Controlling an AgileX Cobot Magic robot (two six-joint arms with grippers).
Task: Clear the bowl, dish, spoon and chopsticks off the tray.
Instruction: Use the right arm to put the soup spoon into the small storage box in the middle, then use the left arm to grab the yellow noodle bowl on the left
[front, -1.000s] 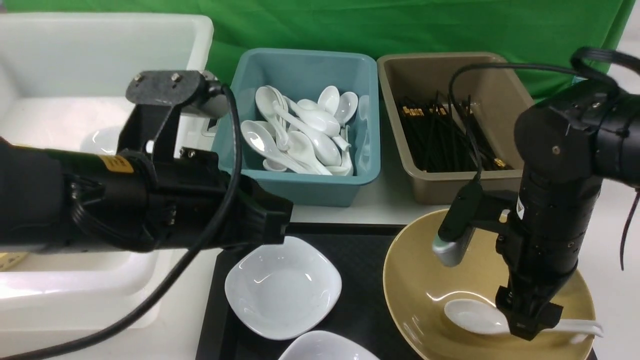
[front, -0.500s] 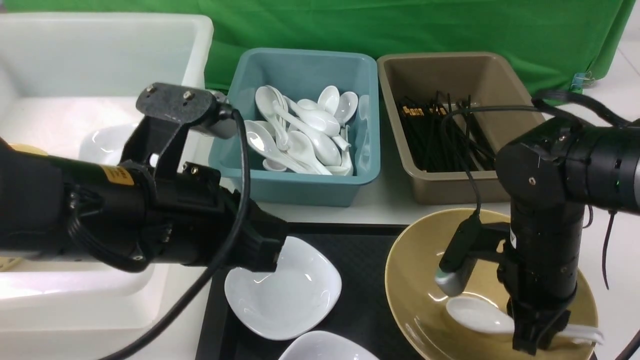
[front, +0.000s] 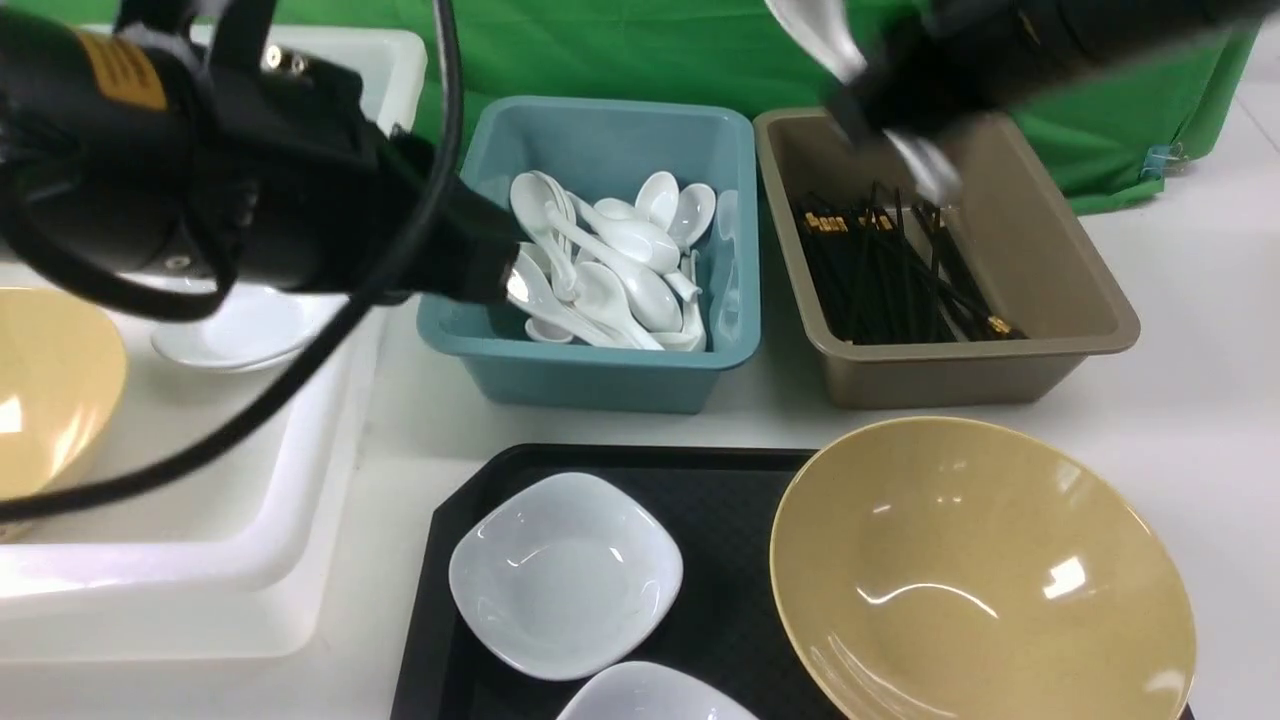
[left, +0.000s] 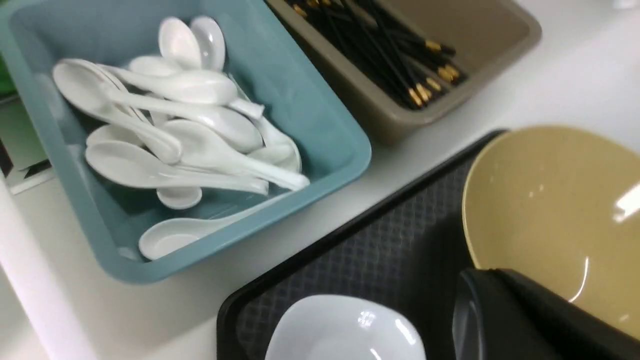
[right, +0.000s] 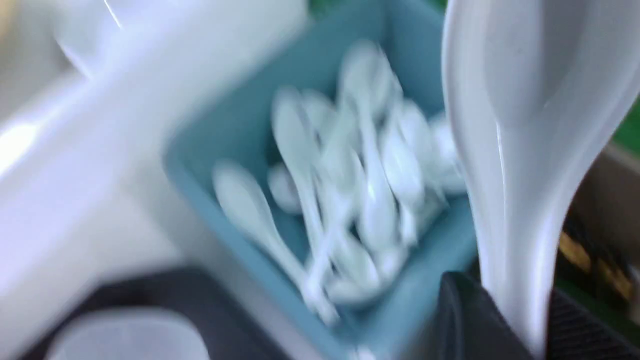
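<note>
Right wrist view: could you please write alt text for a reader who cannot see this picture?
A white spoon, very near the camera, is clamped by its handle between the dark fingers of the right gripper. Behind it, blurred, a teal tub holds many white spoons; a white bin stands beside it.

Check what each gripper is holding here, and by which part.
The right gripper holds the white spoon by its handle, scoop sticking out past the jaws. The left gripper is shut, with nothing seen in it.
</note>
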